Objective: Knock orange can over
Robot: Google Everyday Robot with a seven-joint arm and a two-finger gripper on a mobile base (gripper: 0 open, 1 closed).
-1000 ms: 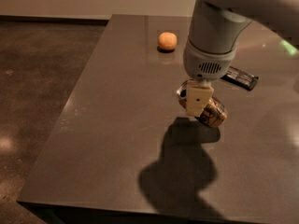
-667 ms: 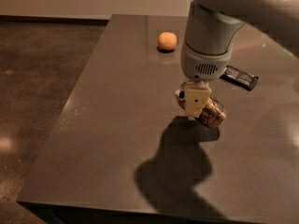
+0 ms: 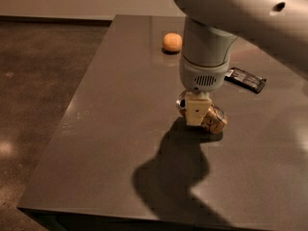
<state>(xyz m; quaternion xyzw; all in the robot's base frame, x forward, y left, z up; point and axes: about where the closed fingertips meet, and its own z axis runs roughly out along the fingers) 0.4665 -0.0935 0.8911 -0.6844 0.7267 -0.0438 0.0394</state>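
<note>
The orange can lies tipped on its side on the dark table, its silver top pointing left behind my gripper. My gripper hangs from the white arm directly over and against the can, its cream finger in front of the can's left end. Most of the can's left half is hidden by the finger.
A round orange fruit sits at the back of the table. A flat black wrapped bar lies right of the arm. The table's left edge and front edge drop to a brown floor. The arm's shadow falls on the front of the table.
The arm has shifted slightly; the can stays on its side under the gripper in about the same spot.
</note>
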